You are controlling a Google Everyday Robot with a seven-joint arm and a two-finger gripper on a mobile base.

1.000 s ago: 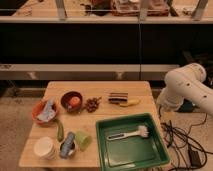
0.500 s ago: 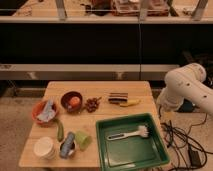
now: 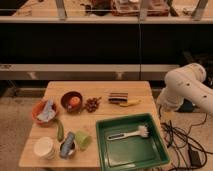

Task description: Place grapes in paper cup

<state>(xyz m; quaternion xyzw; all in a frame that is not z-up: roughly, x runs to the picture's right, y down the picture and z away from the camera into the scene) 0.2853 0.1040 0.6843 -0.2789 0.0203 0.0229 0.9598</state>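
Observation:
The grapes (image 3: 92,104), a small dark reddish bunch, lie on the wooden table (image 3: 102,88) near its middle, just right of a dark bowl. The paper cup (image 3: 45,147) stands upright at the table's front left corner, cream-white, with nothing visible inside. Only the robot's white arm (image 3: 186,90) shows, off the table's right edge and well away from both. My gripper itself hangs partly open at the arm's end.
A dark bowl (image 3: 72,101) holds an orange fruit. An orange bowl (image 3: 36,114) holds a blue cloth. A green tray (image 3: 131,154) with a white brush (image 3: 128,134) fills the front right. A banana (image 3: 131,103), a green cup (image 3: 83,139) and cables on the floor (image 3: 185,140) are nearby.

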